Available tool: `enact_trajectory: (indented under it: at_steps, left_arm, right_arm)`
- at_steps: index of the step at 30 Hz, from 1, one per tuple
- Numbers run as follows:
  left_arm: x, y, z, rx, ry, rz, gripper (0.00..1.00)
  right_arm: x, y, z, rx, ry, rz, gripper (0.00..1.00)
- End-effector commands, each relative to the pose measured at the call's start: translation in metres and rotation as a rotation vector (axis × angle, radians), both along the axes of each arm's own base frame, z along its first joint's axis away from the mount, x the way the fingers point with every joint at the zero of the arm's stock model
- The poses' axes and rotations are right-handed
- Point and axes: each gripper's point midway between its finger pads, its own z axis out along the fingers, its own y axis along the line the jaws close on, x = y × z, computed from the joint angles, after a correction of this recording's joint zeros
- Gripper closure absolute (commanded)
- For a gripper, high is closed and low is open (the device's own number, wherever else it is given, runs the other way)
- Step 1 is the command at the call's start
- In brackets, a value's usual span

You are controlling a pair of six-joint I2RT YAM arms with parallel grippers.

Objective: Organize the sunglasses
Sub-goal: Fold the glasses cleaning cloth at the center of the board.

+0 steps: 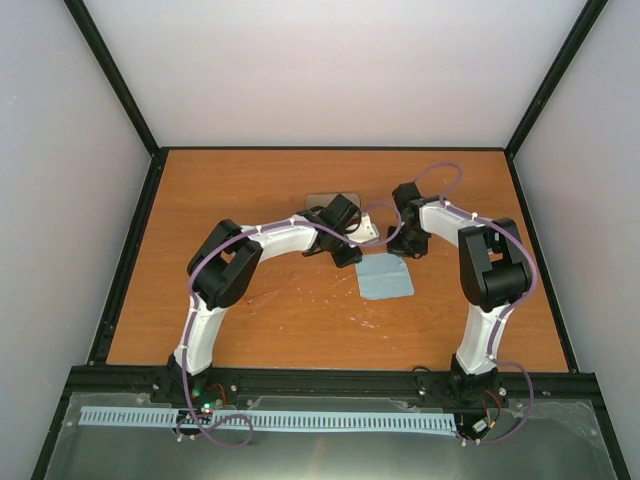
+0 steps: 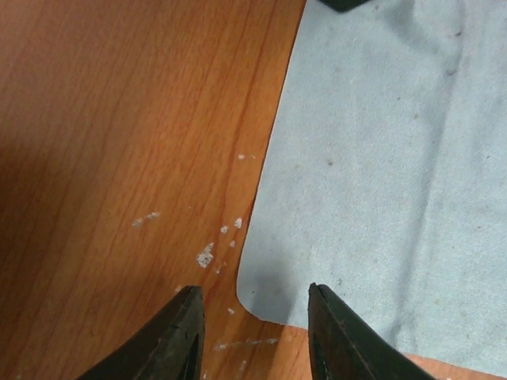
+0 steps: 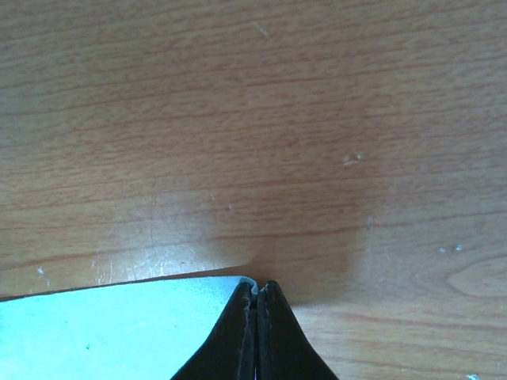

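My two arms met over the middle of the wooden table point(image 1: 200, 200). They reached in from either side toward a light blue-grey cloth point(image 1: 386, 277) lying flat on the boards.

My left gripper point(image 2: 253, 290) hung low over the far left corner of that cloth point(image 2: 380, 158). Its two dark fingers point(image 2: 184, 336) stood spread, with nothing between them but wood and fabric. From above, the left gripper point(image 1: 345, 252) sat just off the cloth's far left corner.

My right gripper point(image 3: 256, 286) had its fingers pressed tightly together. A corner of the cloth point(image 3: 119, 324) ran up to the seam between them and appeared to be nipped there. The overhead view put the right gripper point(image 1: 402, 247) at the cloth's far right corner.

The sunglasses point(image 1: 262, 296) showed only as a thin reddish line against the wood, too faint for me to make out any detail. They lay on the table to the left of the cloth, near my left arm's elbow and apart from both grippers. Neither wrist view caught them.

A grey case point(image 1: 320, 198) lay farther back on the table, partly hidden behind my left arm.
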Motion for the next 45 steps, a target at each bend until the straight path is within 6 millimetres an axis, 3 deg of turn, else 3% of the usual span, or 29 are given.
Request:
enact_trajectory:
  at_steps: [1, 16, 21, 24, 25, 31, 45]
  left_arm:
    - [-0.004, 0.001, -0.014, 0.05, 0.01, -0.006, 0.62]
    - [-0.012, 0.0, -0.027, 0.068, 0.034, -0.025, 0.69]
    - [-0.019, -0.002, -0.03, 0.082, 0.028, -0.036, 0.79]
    - [-0.02, -0.001, -0.031, 0.086, 0.026, -0.041, 0.98]
    - [-0.021, -0.001, -0.031, 0.088, 0.025, -0.042, 0.99]
    - [-0.017, 0.001, -0.03, 0.099, -0.002, -0.035, 1.0]
    - [0.02, -0.01, 0.001, 0.077, -0.134, 0.006, 1.0]
  right_arm:
    - [-0.018, -0.012, -0.025, -0.032, 0.069, -0.015, 0.97]
    - [-0.02, -0.013, -0.022, -0.027, 0.058, -0.019, 0.97]
    - [-0.024, -0.013, -0.023, -0.025, 0.057, -0.023, 0.97]
    - [-0.027, -0.013, -0.023, -0.022, 0.059, -0.026, 0.97]
    - [-0.027, -0.014, -0.024, -0.022, 0.059, -0.03, 0.97]
    - [-0.027, -0.014, -0.023, -0.024, 0.051, -0.03, 0.97]
    - [-0.003, -0.003, -0.008, 0.018, -0.018, 0.018, 0.97]
